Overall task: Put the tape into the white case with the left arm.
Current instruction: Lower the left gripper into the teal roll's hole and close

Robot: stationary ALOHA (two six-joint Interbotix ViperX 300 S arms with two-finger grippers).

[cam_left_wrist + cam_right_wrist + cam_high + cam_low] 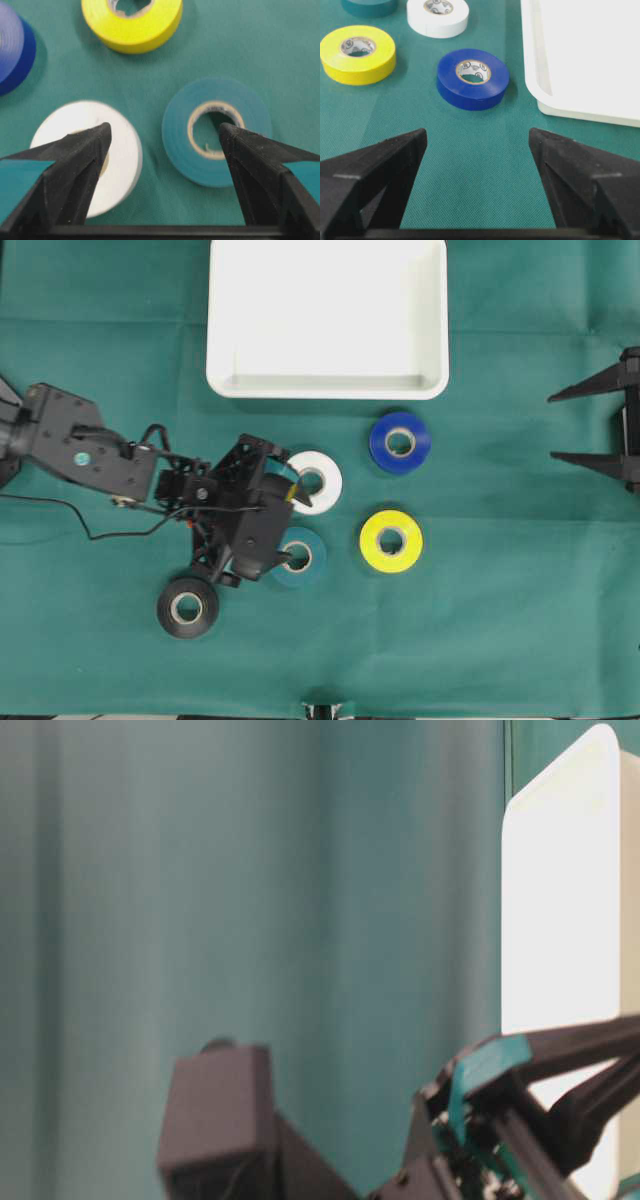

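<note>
The white case (325,388) lies empty at the back middle of the green cloth, and its rim also shows in the right wrist view (540,92). My left gripper (292,520) (165,131) is open and low over two tape rolls. One fingertip is over the hole of the white tape (325,482) (122,150). The other is over the hole of the teal tape (303,560) (250,115). Parts of both rolls and a strip of bare cloth lie between the fingers. My right gripper (551,427) (477,134) stands open and empty at the right edge.
A blue roll (400,442) (470,97) lies just in front of the case. A yellow roll (391,540) (135,30) lies right of the teal one. A black roll (188,608) sits beside the left arm's wrist, towards the front.
</note>
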